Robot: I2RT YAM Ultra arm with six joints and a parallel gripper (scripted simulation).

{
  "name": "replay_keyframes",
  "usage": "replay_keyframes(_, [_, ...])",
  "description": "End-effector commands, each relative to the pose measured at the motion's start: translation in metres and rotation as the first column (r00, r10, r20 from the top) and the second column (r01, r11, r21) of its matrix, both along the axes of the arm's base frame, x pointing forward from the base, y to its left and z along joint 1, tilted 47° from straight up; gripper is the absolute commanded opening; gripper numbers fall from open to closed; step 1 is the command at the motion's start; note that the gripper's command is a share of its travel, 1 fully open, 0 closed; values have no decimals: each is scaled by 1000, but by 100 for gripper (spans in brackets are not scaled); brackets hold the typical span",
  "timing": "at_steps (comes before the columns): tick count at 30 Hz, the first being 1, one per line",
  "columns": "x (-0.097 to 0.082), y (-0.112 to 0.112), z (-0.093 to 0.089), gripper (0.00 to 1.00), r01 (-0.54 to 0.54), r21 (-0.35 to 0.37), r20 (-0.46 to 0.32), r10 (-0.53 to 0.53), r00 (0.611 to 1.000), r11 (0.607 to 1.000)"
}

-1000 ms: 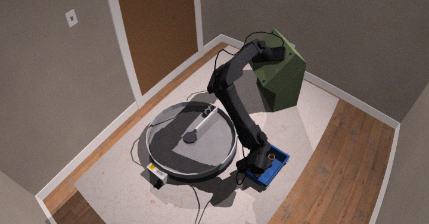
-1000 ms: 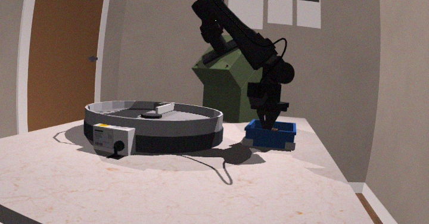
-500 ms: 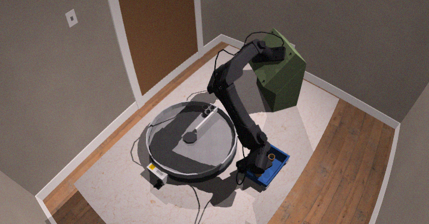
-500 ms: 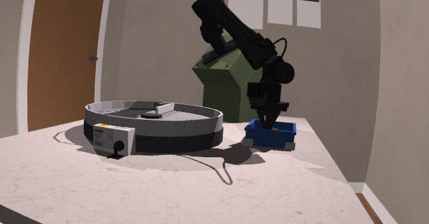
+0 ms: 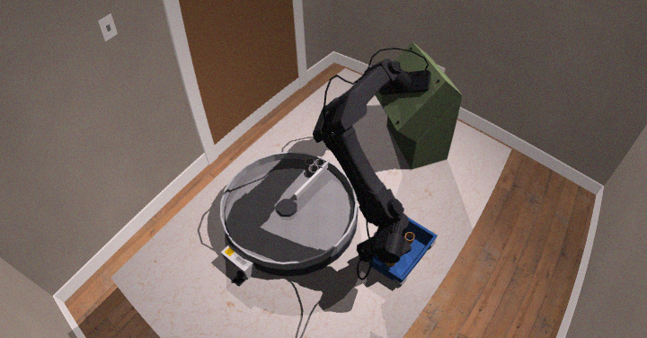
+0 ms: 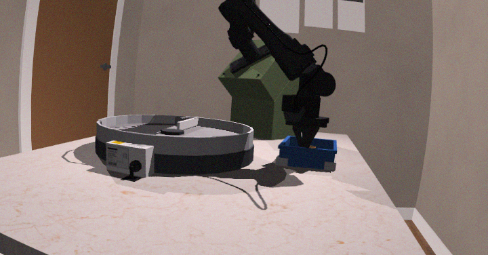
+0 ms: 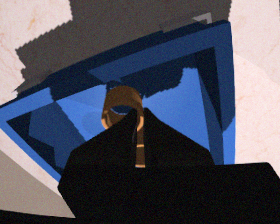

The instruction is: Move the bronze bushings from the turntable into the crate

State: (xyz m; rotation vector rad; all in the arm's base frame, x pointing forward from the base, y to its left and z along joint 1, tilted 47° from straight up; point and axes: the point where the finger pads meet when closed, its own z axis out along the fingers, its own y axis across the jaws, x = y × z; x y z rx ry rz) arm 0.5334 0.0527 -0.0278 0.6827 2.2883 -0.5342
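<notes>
My gripper reaches down into the blue crate, to the right of the turntable. The fingers are shut on the wall of a bronze bushing. In the wrist view its ring shows at the fingertips over the crate floor, and a thin bronze strip runs between the fingers. A small cluster of dark steel bushings stands at the far edge of the turntable, beside the end of a white bar.
The arm's green pedestal stands behind the crate. A white control box sits at the turntable's front, and black cables run across the table top. The table's right edge lies just beyond the crate.
</notes>
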Motion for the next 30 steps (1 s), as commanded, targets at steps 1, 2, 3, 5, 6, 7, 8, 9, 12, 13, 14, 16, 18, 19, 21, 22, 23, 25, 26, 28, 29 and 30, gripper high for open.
replay_keyframes(1, [10, 22, 21, 0, -32, 11, 52, 31, 998, 999])
replay_keyframes(2, [10, 22, 21, 0, -32, 11, 52, 31, 998, 999])
replay_keyframes(3, [10, 22, 21, 0, -32, 11, 52, 31, 998, 999])
replay_keyframes(5, [10, 22, 21, 0, -32, 11, 52, 31, 998, 999])
replay_keyframes(6, [10, 22, 21, 0, -32, 11, 52, 31, 998, 999])
replay_keyframes(7, [10, 22, 21, 0, -32, 11, 52, 31, 998, 999])
replay_keyframes(8, [10, 22, 21, 0, -32, 11, 52, 31, 998, 999])
replay_keyframes(9, [10, 22, 21, 0, -32, 11, 52, 31, 998, 999])
replay_keyframes(12, [10, 22, 21, 0, -32, 11, 52, 31, 998, 999])
replay_keyframes(13, [10, 22, 21, 0, -32, 11, 52, 31, 998, 999])
replay_keyframes(14, [10, 22, 21, 0, -32, 11, 52, 31, 998, 999])
replay_keyframes(16, [10, 22, 21, 0, -32, 11, 52, 31, 998, 999])
replay_keyframes(18, [10, 22, 21, 0, -32, 11, 52, 31, 998, 999])
replay_keyframes(19, [10, 22, 21, 0, -32, 11, 52, 31, 998, 999])
replay_keyframes(21, [10, 22, 21, 0, -32, 11, 52, 31, 998, 999])
replay_keyframes(22, [10, 22, 21, 0, -32, 11, 52, 31, 998, 999])
replay_keyframes(23, [10, 22, 21, 0, -32, 11, 52, 31, 998, 999])
replay_keyframes(25, [10, 22, 21, 0, -32, 11, 52, 31, 998, 999])
replay_keyframes(26, [10, 22, 21, 0, -32, 11, 52, 31, 998, 999])
replay_keyframes(28, [10, 22, 21, 0, -32, 11, 52, 31, 998, 999])
replay_keyframes(29, [10, 22, 21, 0, -32, 11, 52, 31, 998, 999])
replay_keyframes(30, [10, 22, 21, 14, -32, 11, 52, 31, 998, 999])
